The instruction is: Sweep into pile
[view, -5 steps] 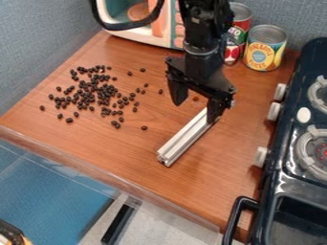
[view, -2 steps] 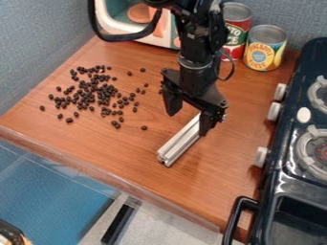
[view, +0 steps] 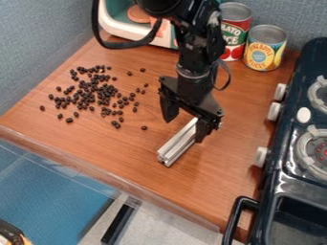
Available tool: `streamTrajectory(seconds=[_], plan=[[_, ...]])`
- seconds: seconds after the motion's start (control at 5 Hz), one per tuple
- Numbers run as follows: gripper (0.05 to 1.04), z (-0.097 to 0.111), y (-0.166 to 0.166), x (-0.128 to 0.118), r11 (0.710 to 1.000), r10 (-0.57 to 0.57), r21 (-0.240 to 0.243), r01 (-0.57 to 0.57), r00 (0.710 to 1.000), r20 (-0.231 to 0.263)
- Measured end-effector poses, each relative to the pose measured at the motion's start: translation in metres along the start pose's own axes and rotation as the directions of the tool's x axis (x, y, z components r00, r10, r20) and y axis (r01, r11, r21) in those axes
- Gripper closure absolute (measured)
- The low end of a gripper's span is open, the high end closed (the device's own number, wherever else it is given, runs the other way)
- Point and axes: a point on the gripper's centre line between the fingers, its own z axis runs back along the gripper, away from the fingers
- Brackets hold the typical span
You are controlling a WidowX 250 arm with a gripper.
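So the gripper [view: 185, 125] is hanging over the middle of the tabletop [view: 211, 167], fingers spread well apart. The bar [view: 176, 147], pale metal with grooves along it, lies at a slant right under there: its far end is up between the fingers and partly hidden, and its near end sticks out toward the front edge. One finger overlaps the bar's right side in the view, can't tell if they actually touch. The arm [view: 191, 50] comes in from the top, with a loop of black cable [view: 127, 46] off to its left.

Left of the gripper there's a bunch of dark beans [view: 86, 95], pretty thick in the middle and loose around the outside. A few strays sit over toward the gripper, and one lone bean [view: 144, 128] is between the main bunch and the bar.

Further out, behind the arm at the back, you've got a toy microwave [view: 118, 29] on the left and two cans on the right, a red can [view: 236, 45] and a yellow can [view: 263, 53], side by side. A dark stove [view: 281, 165] with pale knobs takes up the right side, black handle [view: 239, 217] at its front corner. Blue-grey wall [view: 38, 48] runs behind the lot
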Motion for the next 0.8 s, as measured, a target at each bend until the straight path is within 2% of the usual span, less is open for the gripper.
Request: streamTrajectory(seconds=[0.2,0.6,0.8], plan=[[0.137,-0.0027,0.0011,-0.0012,1.0,0.004,0.012,-0.004,1.0,0.0],[0.7,-0.012,-0.0004,-0.0084,1.0,0.013,0.015,-0.013,1.0,-0.023],[0.714,-0.0122,-0.0005,-0.0094,1.0,0.015,0.02,-0.015,1.0,-0.024]])
